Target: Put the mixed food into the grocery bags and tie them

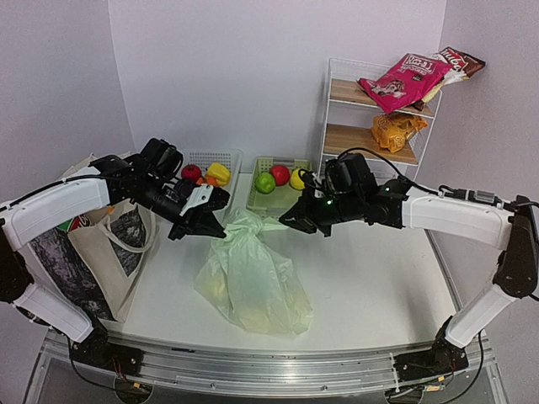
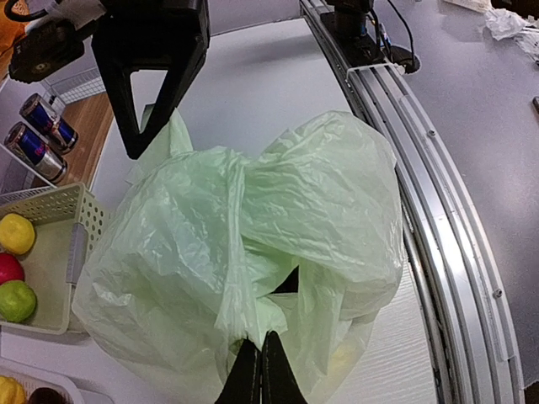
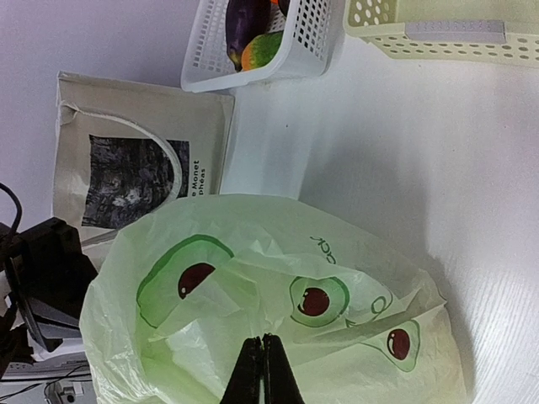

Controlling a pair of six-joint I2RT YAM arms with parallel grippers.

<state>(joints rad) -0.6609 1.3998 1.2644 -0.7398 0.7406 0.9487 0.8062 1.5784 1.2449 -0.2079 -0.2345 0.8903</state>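
The pale-green plastic bag (image 1: 253,282) printed with avocados (image 3: 316,299) lies bulging in the middle of the table, and something yellowish shows through its skin. My left gripper (image 1: 216,229) is shut on a twisted strip of the bag's top (image 2: 227,286). From the other side, my right gripper (image 1: 290,217) is shut on the top's other end (image 1: 271,222), so the plastic stretches between the two. The beige canvas tote (image 1: 101,244) with its black-and-white print stands at the left. Two blue-silver cans (image 2: 42,135) rest on a wooden shelf.
At the back stand a white slotted basket (image 1: 212,160) and a green one (image 1: 282,195), the first holding vegetables, the second fruit. A wire shelf (image 1: 370,139) at the back right carries pink (image 1: 402,80) and orange (image 1: 394,128) snack packets. The table's metal rail (image 1: 269,366) runs along the near edge.
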